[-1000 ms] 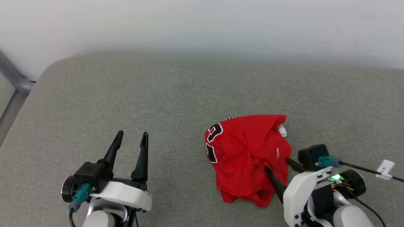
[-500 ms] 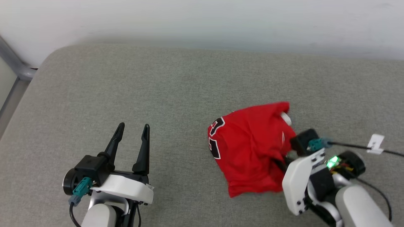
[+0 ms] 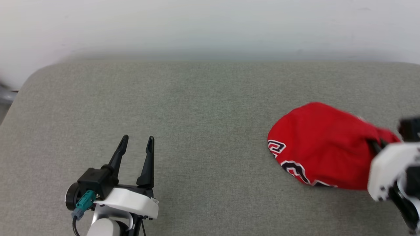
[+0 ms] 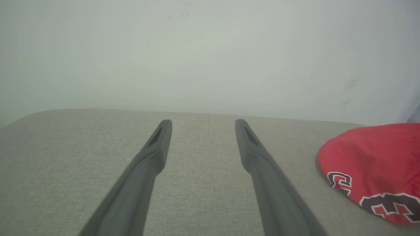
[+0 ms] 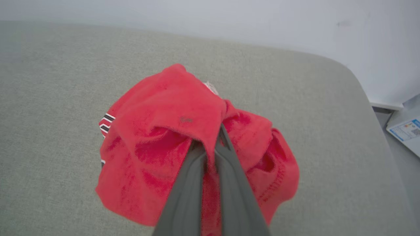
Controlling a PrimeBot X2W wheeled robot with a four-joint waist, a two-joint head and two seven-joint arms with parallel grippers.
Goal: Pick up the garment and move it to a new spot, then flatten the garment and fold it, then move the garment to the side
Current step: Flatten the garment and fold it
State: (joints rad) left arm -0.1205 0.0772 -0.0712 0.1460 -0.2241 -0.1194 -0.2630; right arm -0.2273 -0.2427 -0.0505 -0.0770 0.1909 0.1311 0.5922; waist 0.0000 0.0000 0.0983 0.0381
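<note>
The garment is a bright red jersey with white-outlined black lettering, bunched into a mound at the right of the grey cushion. My right gripper is shut on a fold at its right side. In the right wrist view the two fingers pinch red cloth that hangs around them, lifted off the cushion. The left wrist view has the garment at its right edge. My left gripper stands open at the lower left, nothing between its fingers, well apart from the garment.
The grey cushioned surface runs back to a pale wall. Its rounded right corner drops to a floor with a printed card. A grey metal post shows at the far left edge.
My right gripper closed on the garment and carried it to the right and up. The head view has shifted as well. The left gripper has held still.
</note>
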